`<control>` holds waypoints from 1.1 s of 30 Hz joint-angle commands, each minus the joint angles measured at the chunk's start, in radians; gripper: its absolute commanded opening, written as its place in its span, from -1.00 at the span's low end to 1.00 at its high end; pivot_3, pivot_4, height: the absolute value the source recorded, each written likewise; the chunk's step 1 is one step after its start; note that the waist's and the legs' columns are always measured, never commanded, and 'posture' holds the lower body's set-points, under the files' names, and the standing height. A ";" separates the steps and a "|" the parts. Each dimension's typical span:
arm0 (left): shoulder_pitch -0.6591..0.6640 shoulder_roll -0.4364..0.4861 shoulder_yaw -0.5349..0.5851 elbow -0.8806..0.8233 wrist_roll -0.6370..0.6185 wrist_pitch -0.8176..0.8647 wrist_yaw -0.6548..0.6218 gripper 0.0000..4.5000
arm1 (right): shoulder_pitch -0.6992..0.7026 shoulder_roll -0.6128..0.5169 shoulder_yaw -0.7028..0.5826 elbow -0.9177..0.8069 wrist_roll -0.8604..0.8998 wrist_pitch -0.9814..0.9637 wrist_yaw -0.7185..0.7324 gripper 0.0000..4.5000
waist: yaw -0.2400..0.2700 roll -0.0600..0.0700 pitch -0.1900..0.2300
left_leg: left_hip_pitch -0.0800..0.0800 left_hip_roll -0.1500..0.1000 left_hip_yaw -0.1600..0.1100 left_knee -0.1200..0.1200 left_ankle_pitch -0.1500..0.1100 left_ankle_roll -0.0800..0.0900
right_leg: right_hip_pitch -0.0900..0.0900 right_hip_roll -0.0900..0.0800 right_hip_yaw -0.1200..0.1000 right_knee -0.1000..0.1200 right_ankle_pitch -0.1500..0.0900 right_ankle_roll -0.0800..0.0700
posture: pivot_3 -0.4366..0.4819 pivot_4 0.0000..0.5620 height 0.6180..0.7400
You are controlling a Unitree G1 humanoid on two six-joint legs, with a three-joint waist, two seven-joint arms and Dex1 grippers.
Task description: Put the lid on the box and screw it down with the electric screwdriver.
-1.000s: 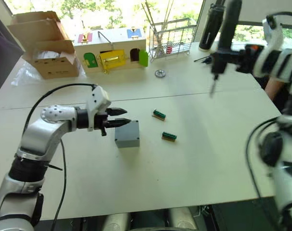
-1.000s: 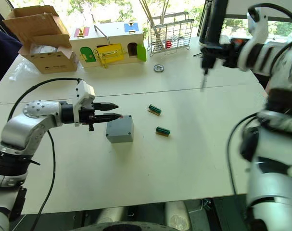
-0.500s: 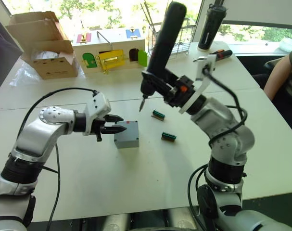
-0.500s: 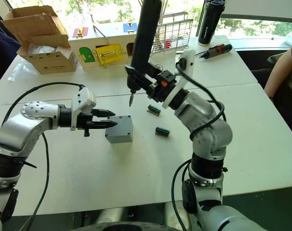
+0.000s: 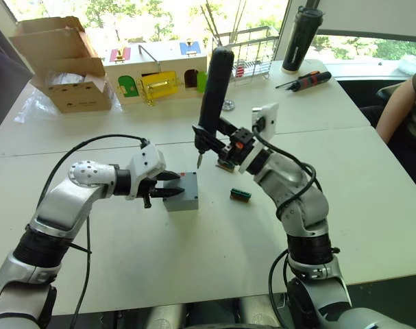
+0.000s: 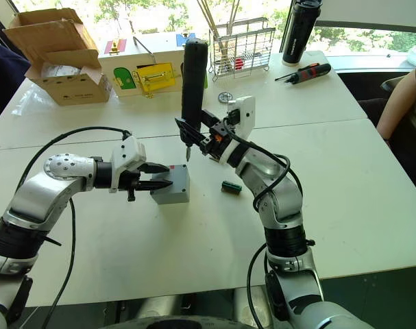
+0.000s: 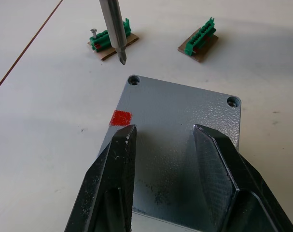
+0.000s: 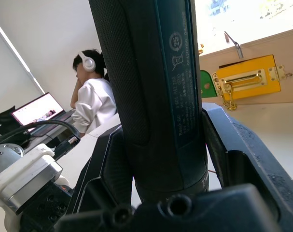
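Now lid (image 7: 177, 140) under spread left gripper (image 7: 163, 140) fingertips.

Electric screwdriver (image 8: 156, 92) bit beyond the right wrist view's edge; lid-box seam indiscernible.

You see a grey lid (image 7: 177, 125) with a small red square (image 7: 120, 117) on it, on a white bench (image 5: 194, 253). The screwdriver (image 6: 193, 75) is black with a silver bit (image 7: 112, 29). Both pincers have black fingers (image 7: 117, 174). Two small blocks (image 7: 200, 38) are green on brown card.
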 commanded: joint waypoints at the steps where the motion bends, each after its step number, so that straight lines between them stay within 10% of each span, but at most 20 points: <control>1: 0.013 -0.001 -0.001 0.011 0.016 0.006 0.006 -0.17 | -0.018 0.006 -0.001 -0.048 0.027 -0.030 -0.005 -0.18 | 0.000 0.000 0.000 | 0.000 0.000 0.000 0.000 0.000 0.000 | 0.000 0.000 0.000 0.000 0.000 0.000 | -0.05 -0.47 1.00; 33: 0.024 -0.022 -0.005 0.003 0.017 0.018 0.017 -0.17 | 0.055 -0.003 0.157 -0.002 -0.007 -0.068 0.017 -0.18 | 0.000 0.000 -0.001 | 0.005 0.000 0.000 -0.001 0.000 0.000 | 0.004 0.000 0.000 0.000 0.000 0.000 | -0.05 -0.47 1.00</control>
